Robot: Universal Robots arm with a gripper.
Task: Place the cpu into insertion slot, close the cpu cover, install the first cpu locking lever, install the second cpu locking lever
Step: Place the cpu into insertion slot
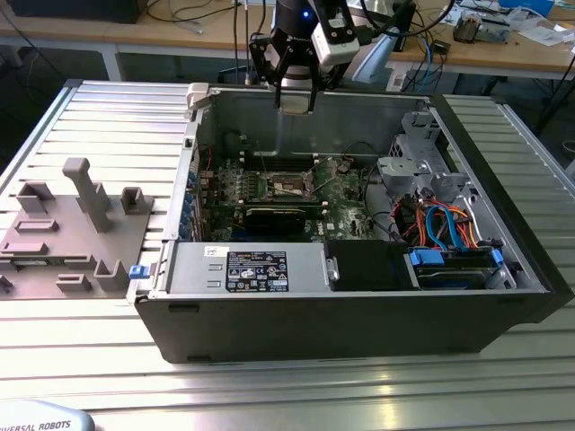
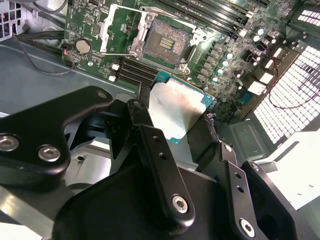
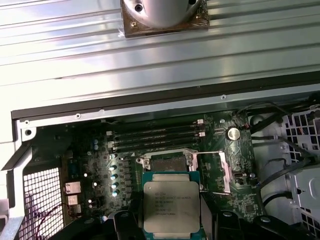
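My gripper (image 1: 295,101) hangs above the back wall of the open computer case, shut on the cpu (image 3: 171,202). The cpu is a small square chip with a silver-grey top and a green edge, held flat between the black fingers (image 3: 125,222). In the second wrist view the cpu (image 2: 175,107) sits between the same fingers (image 2: 142,125). The insertion slot (image 3: 168,162) lies open on the green motherboard, bare and dark in its middle, a short way from the chip. In the exterior view the insertion slot (image 1: 292,186) is well below the gripper. The cpu cover (image 3: 223,172) is swung open beside the slot.
Memory slots (image 3: 155,135) run alongside the socket. A long black card (image 1: 278,220) lies in front of it. A power supply (image 1: 247,269) and a drive bay with blue cables (image 1: 449,260) fill the case front. A grey fixture (image 1: 72,224) stands at the exterior view's left.
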